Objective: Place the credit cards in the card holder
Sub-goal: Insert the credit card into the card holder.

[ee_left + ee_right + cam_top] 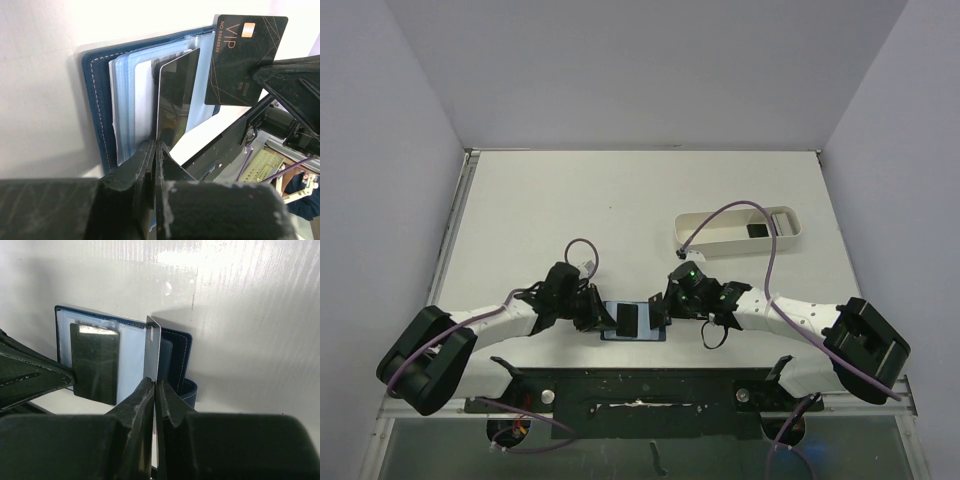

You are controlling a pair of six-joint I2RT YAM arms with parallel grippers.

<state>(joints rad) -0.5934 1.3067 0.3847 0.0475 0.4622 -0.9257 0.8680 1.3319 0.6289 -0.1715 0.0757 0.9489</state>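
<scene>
Card holder (648,330) ends covered; dark item (756,230) in tray (730,247) unidentifiable.

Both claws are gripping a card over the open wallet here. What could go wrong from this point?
1. The left claw and right claw sit close together over the card holder; their plain dark card and VIP card may collide.
2. Neither claw holds the holder, so a pushed card could slide it.
3. The clear sleeves fan loosely; a card may slip between them instead of into a pocket.
</scene>
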